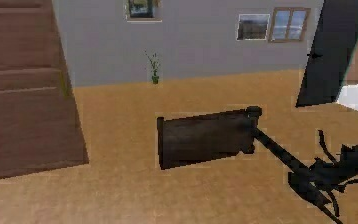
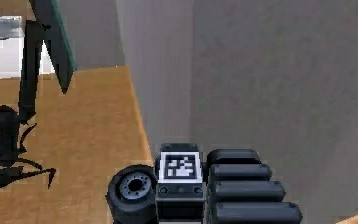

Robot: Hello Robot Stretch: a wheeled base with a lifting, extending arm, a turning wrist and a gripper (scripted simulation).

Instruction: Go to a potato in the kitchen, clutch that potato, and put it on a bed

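At the arm side view's bottom edge the arm (image 2: 237,190) shows as stacked dark segments, with one white marked square (image 2: 181,165) at its end. Left of that square sits the gripper (image 2: 132,195), a dark round body close to a grey wall (image 2: 267,70). I can't make out its far end, so I cannot tell whether it holds anything.
A low dark wooden piece (image 1: 207,138) stands on the wood floor ahead. A black star-shaped chair base (image 1: 332,175) lies at the lower right, by a dark door (image 1: 337,50). Tall brown furniture (image 1: 27,90) stands on the left. A small plant (image 1: 154,68) and framed pictures (image 1: 252,27) line the far wall.
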